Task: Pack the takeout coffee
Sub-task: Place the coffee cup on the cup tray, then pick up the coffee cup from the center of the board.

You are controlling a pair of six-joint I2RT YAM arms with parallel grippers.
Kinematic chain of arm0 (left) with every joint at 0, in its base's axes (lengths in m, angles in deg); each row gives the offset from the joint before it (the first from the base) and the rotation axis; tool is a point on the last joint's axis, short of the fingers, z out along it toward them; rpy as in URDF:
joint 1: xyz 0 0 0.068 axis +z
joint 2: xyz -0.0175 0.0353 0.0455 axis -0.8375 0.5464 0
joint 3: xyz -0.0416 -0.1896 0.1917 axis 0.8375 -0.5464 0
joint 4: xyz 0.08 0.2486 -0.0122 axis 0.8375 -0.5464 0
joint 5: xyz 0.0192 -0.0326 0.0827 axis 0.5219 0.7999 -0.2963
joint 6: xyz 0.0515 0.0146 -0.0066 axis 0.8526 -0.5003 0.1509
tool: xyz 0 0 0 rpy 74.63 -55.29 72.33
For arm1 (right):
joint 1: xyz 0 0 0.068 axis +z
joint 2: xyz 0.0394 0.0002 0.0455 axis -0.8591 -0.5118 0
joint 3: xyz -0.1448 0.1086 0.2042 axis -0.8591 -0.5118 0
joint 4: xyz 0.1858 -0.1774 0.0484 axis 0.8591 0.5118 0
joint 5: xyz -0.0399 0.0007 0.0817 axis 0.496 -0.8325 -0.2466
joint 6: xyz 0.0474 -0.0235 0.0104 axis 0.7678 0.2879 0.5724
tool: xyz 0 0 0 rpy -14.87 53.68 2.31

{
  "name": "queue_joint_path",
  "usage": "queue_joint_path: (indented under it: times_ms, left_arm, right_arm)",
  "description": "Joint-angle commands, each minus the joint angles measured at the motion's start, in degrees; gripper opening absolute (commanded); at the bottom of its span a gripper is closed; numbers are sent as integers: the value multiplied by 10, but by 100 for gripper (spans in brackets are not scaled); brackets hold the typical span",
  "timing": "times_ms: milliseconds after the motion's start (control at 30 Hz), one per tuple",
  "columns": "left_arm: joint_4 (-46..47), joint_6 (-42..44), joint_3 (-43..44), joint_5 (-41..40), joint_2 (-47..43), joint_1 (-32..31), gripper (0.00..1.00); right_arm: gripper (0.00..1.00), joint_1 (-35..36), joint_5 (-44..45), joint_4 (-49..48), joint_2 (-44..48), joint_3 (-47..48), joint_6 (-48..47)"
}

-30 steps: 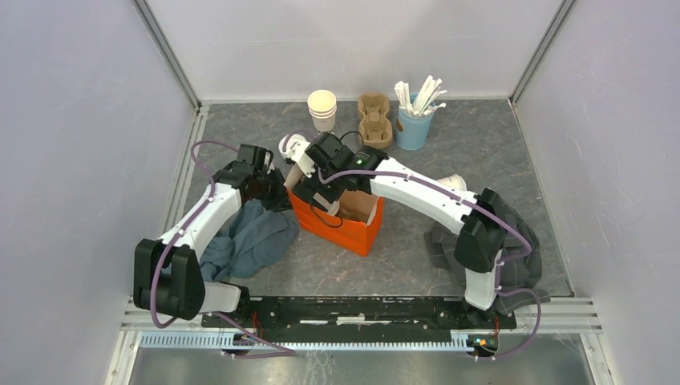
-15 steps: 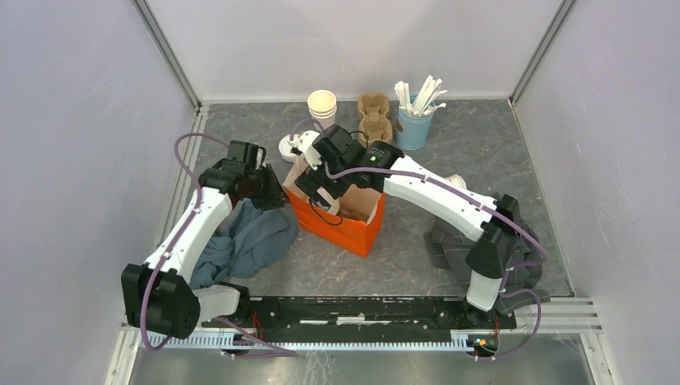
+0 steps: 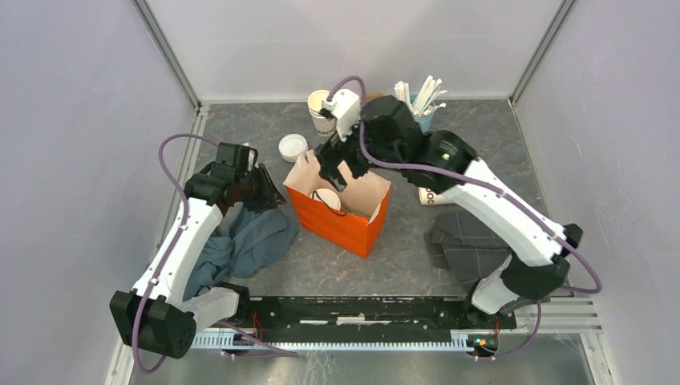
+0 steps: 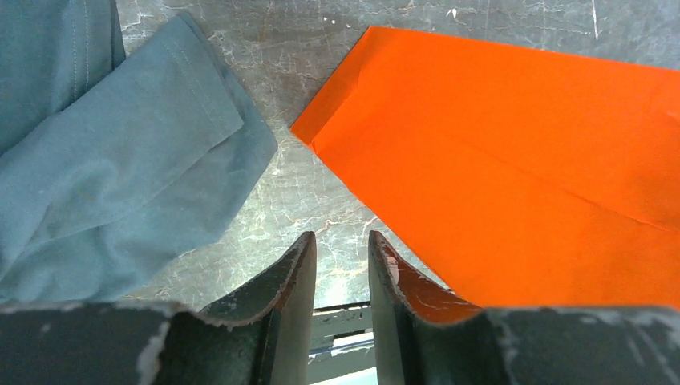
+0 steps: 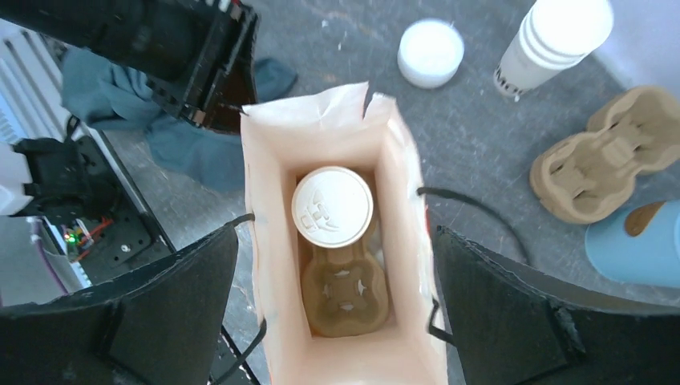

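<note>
The orange paper bag [image 3: 343, 224] stands open mid-table. Inside it one takeout coffee [image 5: 332, 206], a cream cup with a white sip lid, sits in the left pocket of a brown pulp carrier [image 5: 346, 293]; the right pocket is empty. My right gripper [image 5: 335, 234] hovers open above the bag mouth, fingers wide on either side, holding nothing. A second cup [image 3: 431, 196] lies on its side right of the bag, partly under the right arm. My left gripper [image 4: 342, 239] is well above the table near the bag's left end, jaws slightly apart with only table between them.
A stack of white lids [image 3: 293, 147] and a stack of lidless cups [image 5: 553, 40] stand behind the bag. A spare pulp carrier [image 5: 593, 164] and a blue cup [image 5: 633, 241] sit at the back right. Blue cloth [image 3: 248, 241] lies left, dark cloth [image 3: 473, 249] right.
My right gripper has risen out of the bag and moved back, leaving the lidded cup in the carrier. The left jaws have parted a little beside the bag.
</note>
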Motion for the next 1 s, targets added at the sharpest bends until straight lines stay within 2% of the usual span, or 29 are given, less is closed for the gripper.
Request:
queue_joint_path:
  times_ms: [0,100,200,300,367,500,567,700,767,867,967]
  left_arm:
    - [-15,32,33,8,-30,-2,38]
    - [-22,37,44,9,-40,-2,40]
    - [-26,42,58,7,-53,-2,42]
    - [-30,45,78,2,-62,-2,43]
    - [-35,47,95,-1,-65,-2,45]
    - [-42,53,125,-2,-66,-2,46]
    - [-47,56,140,-1,-64,-2,47]
    - [-59,59,162,0,-63,-2,47]
    - [-67,60,174,3,-63,-2,47]
    - [-77,62,194,5,-65,-2,48]
    - [-87,65,209,1,-67,-2,50]
  right_arm:
    - [98,3,10,-50,83,32,-14]
    - [98,-4,81,-91,144,4,-33]
    - [98,-19,235,-116,199,-52,-31]
    - [98,-82,334,-118,235,-107,-21]
    - [98,-144,337,-113,242,-145,-13]
    - [98,-312,212,-95,233,-225,42]
    - [98,-409,99,-108,223,-288,68]
    - [98,-540,-35,-157,206,-407,131]
    - [98,-574,-60,-196,199,-466,145]
    - [98,-599,-73,-202,174,-504,148]
    - [98,-621,-96,-222,174,-545,205]
